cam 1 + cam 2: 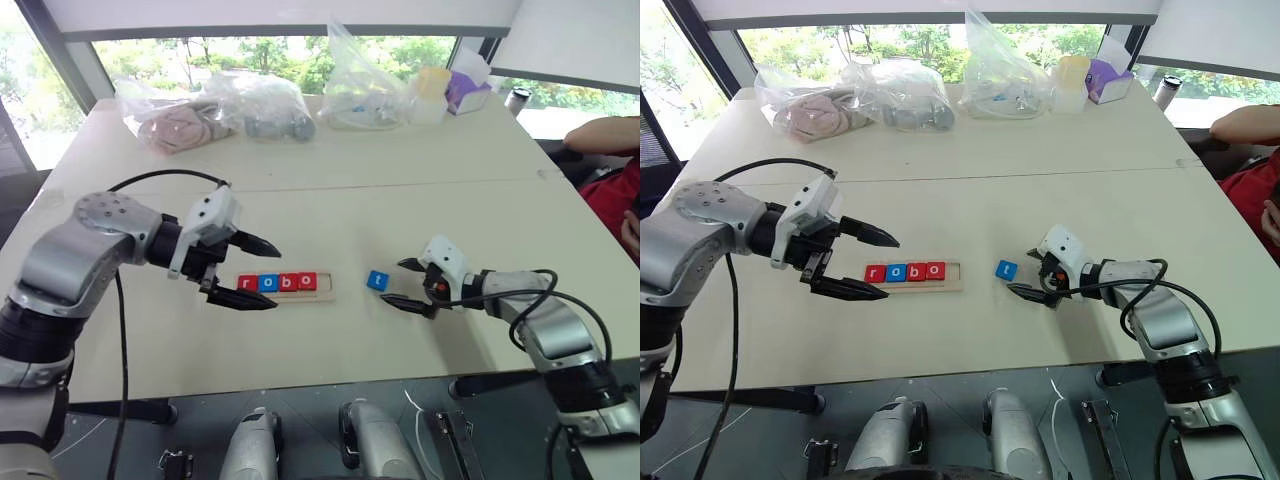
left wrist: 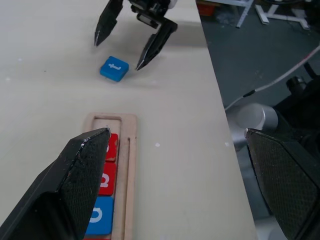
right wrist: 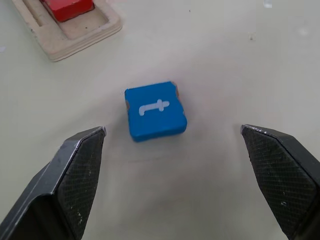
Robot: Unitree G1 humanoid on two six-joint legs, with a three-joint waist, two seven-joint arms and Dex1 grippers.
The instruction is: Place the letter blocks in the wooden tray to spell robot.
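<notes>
The wooden tray (image 1: pixel 325 290) lies at the table's middle, holding the letter blocks r (image 1: pixel 248 284), o (image 1: pixel 268 283), b (image 1: pixel 288 282) and o (image 1: pixel 307 281); its right end slot is bare. A blue t block (image 1: pixel 377 280) lies flat on the table just right of the tray. My right gripper (image 1: pixel 393 282) is open right beside it, the t block (image 3: pixel 155 111) just beyond its fingertips. Over the tray's left end my left gripper (image 1: pixel 275 275) hovers open and holds nothing.
Clear plastic bags (image 1: pixel 265 105) with items, a pale cup (image 1: pixel 432 92) and a purple box (image 1: pixel 465 92) line the table's far side. A person's red sleeve (image 1: pixel 615 200) is at the right edge. The table's front edge (image 1: pixel 300 385) is close below the tray.
</notes>
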